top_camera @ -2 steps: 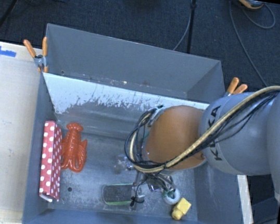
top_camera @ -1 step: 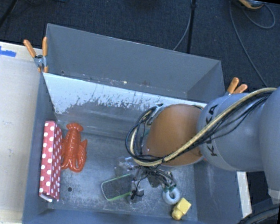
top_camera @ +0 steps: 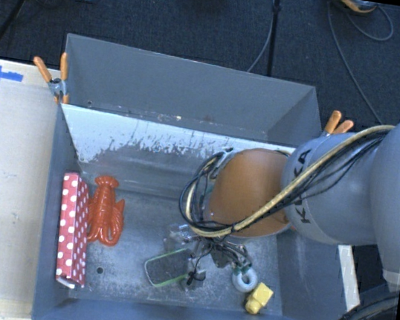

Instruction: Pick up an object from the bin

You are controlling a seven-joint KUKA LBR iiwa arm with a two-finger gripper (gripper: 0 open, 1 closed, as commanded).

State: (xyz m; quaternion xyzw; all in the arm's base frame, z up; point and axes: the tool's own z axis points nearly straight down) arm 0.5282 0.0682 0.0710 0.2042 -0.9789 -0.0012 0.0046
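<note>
Starting at the near wall of the bin [top_camera: 160,315]: there is a strip of bare floor along it from the near left corner to past the middle. Toward the near right corner sits a small yellow block [top_camera: 258,298], close to the near wall and a little clear of the right wall. Just behind it, nearly touching, lies a white ring [top_camera: 245,279].

A step further in, near the middle of the floor, there is a dark green flat piece [top_camera: 165,270] with rounded corners, lying skewed to the walls. The gripper [top_camera: 195,271] is down at its right end, right on its edge, with the white ring close on the other side, so it is tight there. Released or clenched? I cannot tell from here. Whether it has the piece in its grasp, I cannot tell either.

Along the left wall runs a long red box with white spots [top_camera: 71,229], one end close to the near left corner. A red lobster [top_camera: 106,212] lies beside it on the inner side, touching or almost so.

Between the lobster and the gripper there is open floor. Above the gripper the orange cover [top_camera: 248,189] and looped cables [top_camera: 198,193] hang over the right half, with the arm [top_camera: 360,196] crossing the right rim. The far strip of floor and the far wall stand clear.
</note>
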